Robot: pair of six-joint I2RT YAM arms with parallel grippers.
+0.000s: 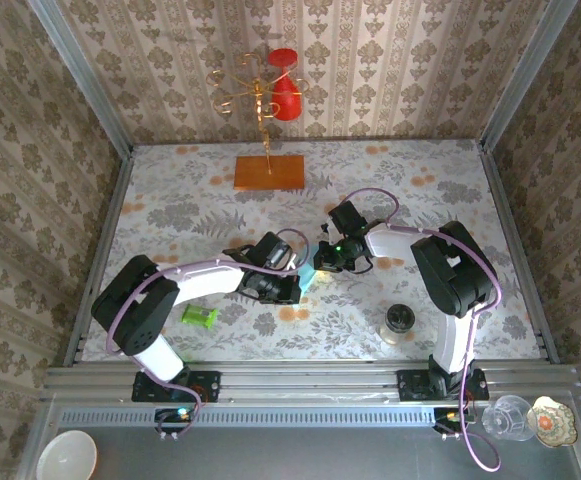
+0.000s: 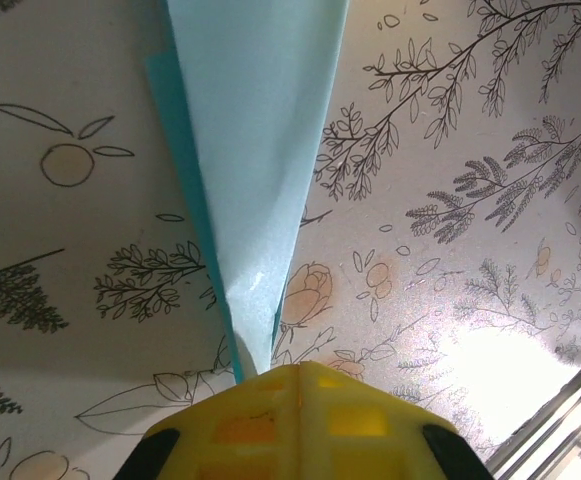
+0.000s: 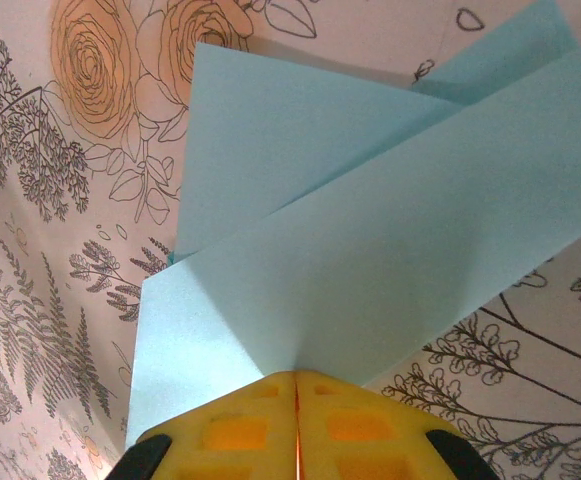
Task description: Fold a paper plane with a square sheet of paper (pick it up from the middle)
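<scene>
The left end effector [image 2: 295,378] and right end effector [image 3: 296,380] each pinch the folded blue paper [image 3: 390,250] over the bench [image 1: 170,200].

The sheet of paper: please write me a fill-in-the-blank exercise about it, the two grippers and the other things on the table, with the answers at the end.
1. The left gripper is ____ (open/shut) on the sheet of paper.
2. The right gripper grips the same sheet, whose colour is light ____.
3. The green cylinder lies on the robot's ____ side of the table.
4. The board near the far edge of the table is ____ in colour.

Missing words: shut; blue; left; orange.
</scene>
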